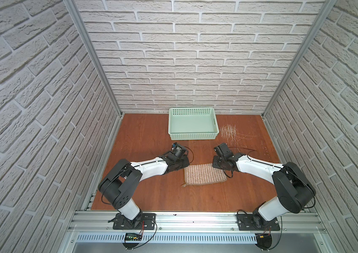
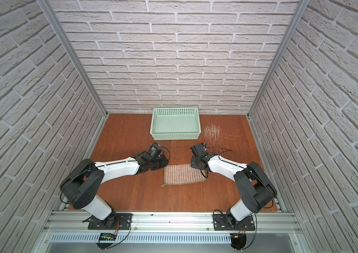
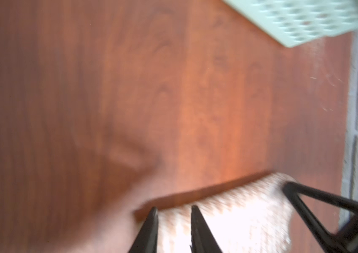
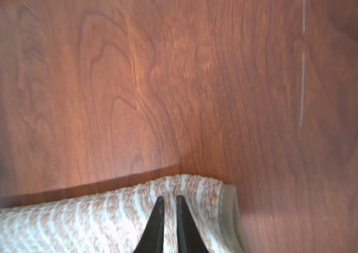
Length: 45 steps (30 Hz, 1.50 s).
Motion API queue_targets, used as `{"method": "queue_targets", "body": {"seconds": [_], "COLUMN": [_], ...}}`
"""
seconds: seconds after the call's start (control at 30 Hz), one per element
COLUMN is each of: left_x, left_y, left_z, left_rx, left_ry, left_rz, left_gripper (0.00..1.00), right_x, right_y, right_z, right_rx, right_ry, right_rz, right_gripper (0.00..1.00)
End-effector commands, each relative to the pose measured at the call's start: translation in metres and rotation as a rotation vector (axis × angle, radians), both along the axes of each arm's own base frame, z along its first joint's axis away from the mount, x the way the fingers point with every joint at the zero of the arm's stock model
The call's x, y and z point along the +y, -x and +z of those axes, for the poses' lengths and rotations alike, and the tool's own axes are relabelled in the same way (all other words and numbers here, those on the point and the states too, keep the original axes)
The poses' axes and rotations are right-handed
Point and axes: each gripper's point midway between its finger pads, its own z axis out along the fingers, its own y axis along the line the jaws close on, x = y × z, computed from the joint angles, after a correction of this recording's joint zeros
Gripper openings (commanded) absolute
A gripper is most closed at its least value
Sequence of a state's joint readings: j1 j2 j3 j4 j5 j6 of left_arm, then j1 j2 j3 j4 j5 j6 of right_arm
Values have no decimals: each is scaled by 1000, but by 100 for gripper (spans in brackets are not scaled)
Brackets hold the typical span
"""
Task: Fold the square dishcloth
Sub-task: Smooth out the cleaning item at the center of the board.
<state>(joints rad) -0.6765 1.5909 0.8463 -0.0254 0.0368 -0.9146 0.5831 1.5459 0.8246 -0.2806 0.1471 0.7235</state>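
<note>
Closest to the lens: black tips of the right end effector (image 4: pixel 169 197), parted by only a narrow slit, nothing pinched between them, poised over the square dishcloth (image 4: pixel 86 219) just inside its hemmed short edge. Impossible to say whether touching the pile or hovering just above it.

Much the same on the other side: left end effector (image 3: pixel 173 209), parted a little wider, also empty-handed, at the opposite end of the same far edge, though badly blurred in its wrist view.

Seen in both top views lying on the wooden counter (image 1: pixel 151 197), centre front, between the two wrists and well apart from the mint-green perforated basket (image 1: pixel 192 136) by the back wall. Apparently doubled over into a long rectangle, with a rounded fold along the far side and the hanging loop (image 1: pixel 184 185) poking out at the near left corner.

Key geometry: long axis running side to side, arm to arm, and the body of the cloth stretching from both sets of tips back toward the robot's base. Neither arm nearer, with one short end apiece. Likely next: a second fold, short end over short end, calling for a fresh grip at one end and a carry along that axis. Possible snag: thick weave springing back open.
</note>
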Motion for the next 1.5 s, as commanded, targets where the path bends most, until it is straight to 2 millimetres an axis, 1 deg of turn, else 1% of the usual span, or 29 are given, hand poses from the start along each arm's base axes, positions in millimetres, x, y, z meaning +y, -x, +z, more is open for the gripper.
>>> {"method": "queue_targets", "body": {"seconds": [0.0,0.07,0.13,0.23,0.4,0.57,0.63,0.77,0.93,1.07,1.3,1.37,1.47], "left_x": [-7,-16,-23,-27,-19,-4,3,11,18,23,30,29,24], "left_y": [2,6,10,17,24,29,28,24,15,8,-19,-25,-28], "left_z": [19,16,9,-8,-33,-56,-64,-71,-75,-76,-61,-54,-41], "left_rx": [-47,-36,-12,34,88,137,150,154,155,153,112,97,80], "left_ry": [-30,-18,-3,17,-14,-38,-44,-56,-55,-59,-71,-66,-46], "left_rz": [-32,-50,-60,-65,-48,-16,3,17,32,34,37,33,19], "left_gripper": [28,28,28,27,27,26,26,25,24,24,23,23,25], "right_x": [-10,-14,-17,-22,-32,-39,-43,-51,-57,-52,-38,-36,-38], "right_y": [-1,0,1,3,5,3,2,2,-2,-11,-34,-36,-36], "right_z": [17,19,18,10,-7,-18,-22,-31,-29,-23,-7,-1,10], "right_rx": [-40,-47,-46,-30,4,24,33,54,49,25,-14,-20,-33], "right_ry": [30,38,44,56,73,78,82,82,68,39,6,2,5], "right_rz": [-13,-22,-31,-48,-75,-95,-101,-121,-132,-125,-104,-100,-99], "right_gripper": [16,17,17,17,16,16,16,15,15,15,14,14,14]}}
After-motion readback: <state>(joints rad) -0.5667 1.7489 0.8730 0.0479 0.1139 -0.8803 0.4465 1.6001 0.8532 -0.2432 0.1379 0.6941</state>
